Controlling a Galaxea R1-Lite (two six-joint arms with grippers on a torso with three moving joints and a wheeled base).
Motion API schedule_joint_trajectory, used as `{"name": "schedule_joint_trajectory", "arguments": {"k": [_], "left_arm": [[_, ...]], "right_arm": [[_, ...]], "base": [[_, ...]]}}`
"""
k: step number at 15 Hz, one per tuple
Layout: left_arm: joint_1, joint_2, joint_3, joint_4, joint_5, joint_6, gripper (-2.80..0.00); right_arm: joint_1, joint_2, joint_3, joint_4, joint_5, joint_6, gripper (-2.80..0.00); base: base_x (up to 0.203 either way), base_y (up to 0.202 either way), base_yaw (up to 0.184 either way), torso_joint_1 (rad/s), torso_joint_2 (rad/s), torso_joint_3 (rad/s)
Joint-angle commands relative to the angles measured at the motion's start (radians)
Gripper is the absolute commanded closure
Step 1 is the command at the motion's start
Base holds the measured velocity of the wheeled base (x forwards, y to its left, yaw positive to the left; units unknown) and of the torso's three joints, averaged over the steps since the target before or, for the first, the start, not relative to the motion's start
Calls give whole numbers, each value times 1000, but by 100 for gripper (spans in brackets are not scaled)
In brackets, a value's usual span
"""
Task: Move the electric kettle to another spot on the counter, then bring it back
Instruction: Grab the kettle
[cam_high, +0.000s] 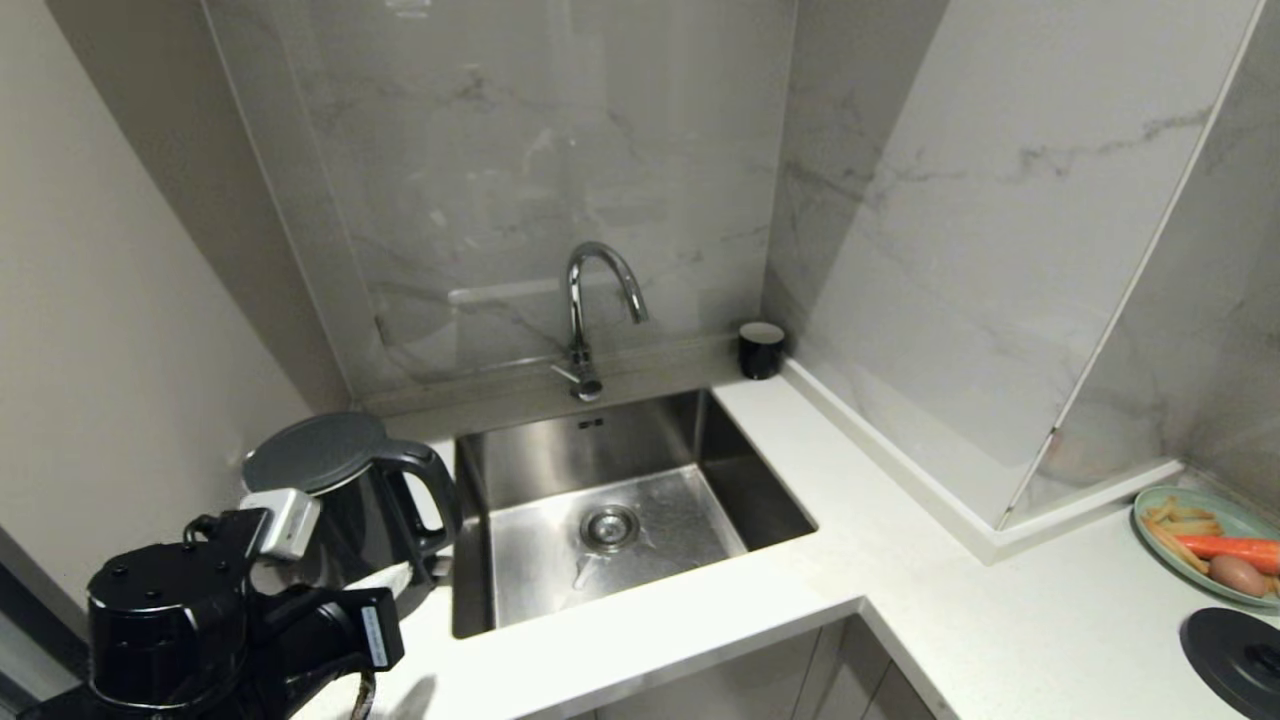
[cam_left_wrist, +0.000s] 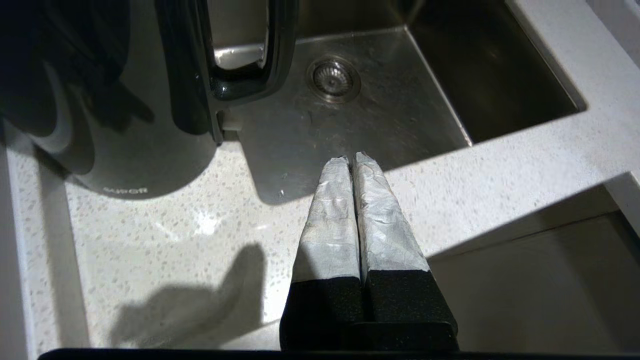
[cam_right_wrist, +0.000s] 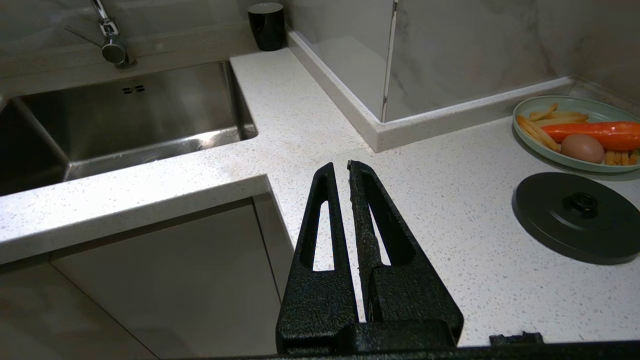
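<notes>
1. The electric kettle (cam_high: 345, 500) is seen upright on the counter (cam_high: 880, 580), on the narrow strip to the left of the sink (cam_high: 640, 490), with its loop handle turned toward the basin and its flat lid on.
2. The left gripper (cam_left_wrist: 352, 161) is held over the front strip of the counter, just beside the kettle and near the sink's front corner; its taped fingers (cam_left_wrist: 332, 220) are pressed together and nothing is held between them.
3. No contact is shown between the left gripper and the kettle; a gap of bare counter is seen between the fingertips and the kettle's base.
4. In the head view the left arm (cam_high: 200, 620) is seen at the lower left, partly covering the kettle's lower body.
5. The right gripper (cam_right_wrist: 340, 170) is held above the counter near its inner corner, well apart from the kettle; its black fingers are closed and empty.
6. The round black base disc (cam_right_wrist: 575, 215) is lying on the right stretch of the counter, just beside a green plate (cam_right_wrist: 530, 107) carrying a carrot, an egg and pale strips.
7. A curved tap (cam_high: 590, 300) is mounted behind the sink, and a small black cup (cam_high: 761, 349) is set in the back corner against the marble wall.
8. Between the kettle and the base disc, the open sink basin and the counter's corner are interposed.
</notes>
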Motion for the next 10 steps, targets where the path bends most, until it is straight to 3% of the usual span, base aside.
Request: {"name": "schedule_joint_trajectory", "arguments": {"k": [1,2,3,10], "left_arm": [[1,135,22,-161,10,0,0],[1,180,36,-236,15,6,0],[2,217,49,-292,21,14,-280],[76,301,-33,-336,17,59,-280]], "right_arm": [[0,0,0,0,0,0,0],[0,0,0,0,0,0,0],[0,0,0,0,0,0,0],[0,0,0,1,0,0,0]], "base": [[0,0,0,0,0,0],[0,0,0,0,0,0],[0,0,0,0,0,0],[0,0,0,0,0,0]]}}
